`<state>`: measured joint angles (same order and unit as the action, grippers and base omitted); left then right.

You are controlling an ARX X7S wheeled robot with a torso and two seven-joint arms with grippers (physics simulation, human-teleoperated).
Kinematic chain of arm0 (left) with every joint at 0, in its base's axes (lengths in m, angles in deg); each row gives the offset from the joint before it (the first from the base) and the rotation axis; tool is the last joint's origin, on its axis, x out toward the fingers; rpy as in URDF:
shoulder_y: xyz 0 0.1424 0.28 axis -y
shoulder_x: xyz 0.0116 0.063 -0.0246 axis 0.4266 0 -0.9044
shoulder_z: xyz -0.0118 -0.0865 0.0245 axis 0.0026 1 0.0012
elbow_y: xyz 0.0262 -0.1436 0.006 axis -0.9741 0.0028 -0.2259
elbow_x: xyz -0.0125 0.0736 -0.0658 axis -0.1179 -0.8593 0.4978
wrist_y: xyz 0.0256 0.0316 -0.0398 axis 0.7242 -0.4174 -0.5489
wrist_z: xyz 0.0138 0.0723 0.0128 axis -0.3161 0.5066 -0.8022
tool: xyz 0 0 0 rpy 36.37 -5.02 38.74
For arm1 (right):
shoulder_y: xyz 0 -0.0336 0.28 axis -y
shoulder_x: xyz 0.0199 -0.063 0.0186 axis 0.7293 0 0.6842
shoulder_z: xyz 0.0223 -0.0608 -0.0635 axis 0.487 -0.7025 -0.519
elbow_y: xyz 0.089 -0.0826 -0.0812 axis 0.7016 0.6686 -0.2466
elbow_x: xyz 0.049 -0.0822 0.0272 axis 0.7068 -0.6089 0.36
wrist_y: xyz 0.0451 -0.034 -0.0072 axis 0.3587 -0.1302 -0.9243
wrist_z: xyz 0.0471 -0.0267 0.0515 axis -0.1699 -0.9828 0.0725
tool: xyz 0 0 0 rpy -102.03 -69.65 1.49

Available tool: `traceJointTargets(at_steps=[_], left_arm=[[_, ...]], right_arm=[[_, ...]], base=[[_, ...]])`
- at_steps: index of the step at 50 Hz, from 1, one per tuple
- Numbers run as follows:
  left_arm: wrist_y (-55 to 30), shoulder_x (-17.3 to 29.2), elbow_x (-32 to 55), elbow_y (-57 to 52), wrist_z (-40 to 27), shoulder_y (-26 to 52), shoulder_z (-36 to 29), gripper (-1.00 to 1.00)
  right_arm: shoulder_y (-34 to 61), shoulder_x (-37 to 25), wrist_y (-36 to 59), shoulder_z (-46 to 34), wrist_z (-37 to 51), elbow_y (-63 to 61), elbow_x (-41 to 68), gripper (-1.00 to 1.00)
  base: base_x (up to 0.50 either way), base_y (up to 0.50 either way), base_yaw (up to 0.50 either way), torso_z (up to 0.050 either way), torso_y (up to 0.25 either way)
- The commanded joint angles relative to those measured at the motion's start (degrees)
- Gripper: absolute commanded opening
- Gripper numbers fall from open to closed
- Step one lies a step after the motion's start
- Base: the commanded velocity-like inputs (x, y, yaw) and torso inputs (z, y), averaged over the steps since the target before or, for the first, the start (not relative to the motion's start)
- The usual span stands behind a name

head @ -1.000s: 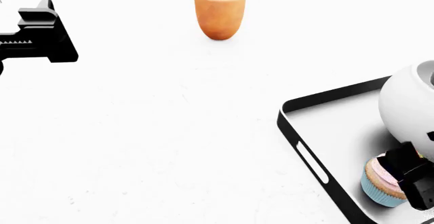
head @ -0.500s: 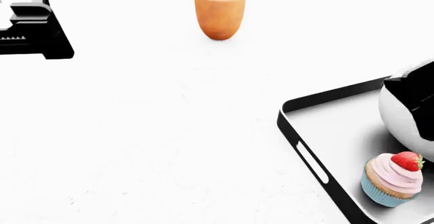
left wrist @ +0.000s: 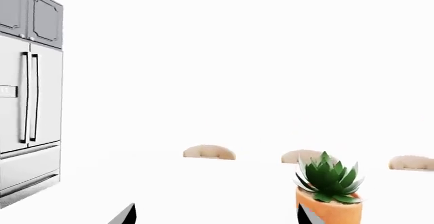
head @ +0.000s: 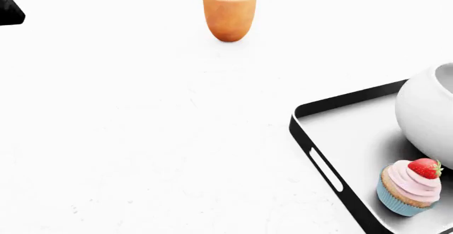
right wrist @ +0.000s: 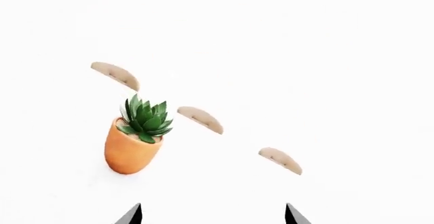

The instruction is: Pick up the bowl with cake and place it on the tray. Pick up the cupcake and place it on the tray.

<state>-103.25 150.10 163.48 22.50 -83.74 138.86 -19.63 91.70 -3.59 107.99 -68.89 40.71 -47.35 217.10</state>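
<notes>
The black tray lies at the head view's right. On its grey floor stands the white bowl, cut by the frame edge, its inside hidden. The cupcake stands upright on the tray just in front of the bowl, pink frosting and strawberry on top. Neither gripper touches them. My left gripper is open and empty, with only a black corner of it showing at the head view's top left. My right gripper is open and empty, out of the head view.
An orange pot with a green succulent stands at the back middle of the white table. The left wrist view shows that pot close by, a white fridge and chair backs beyond.
My right gripper, down at the cupcake a second ago, rose past the bowl and left the head view. The cupcake stays on the tray. My left gripper withdrew to the upper left.
</notes>
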Motion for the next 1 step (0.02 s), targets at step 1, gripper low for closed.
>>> traceJointTargets(at_steps=[1], left_arm=[[1.23,3.13,7.99,-0.18,-2.89,8.60,1.69,1.00]], right_arm=[[0.12,1.95,-2.40,11.78,1.29,-9.35,-6.86,1.00]], base=[[0.00,0.00,0.00,0.000,0.000]])
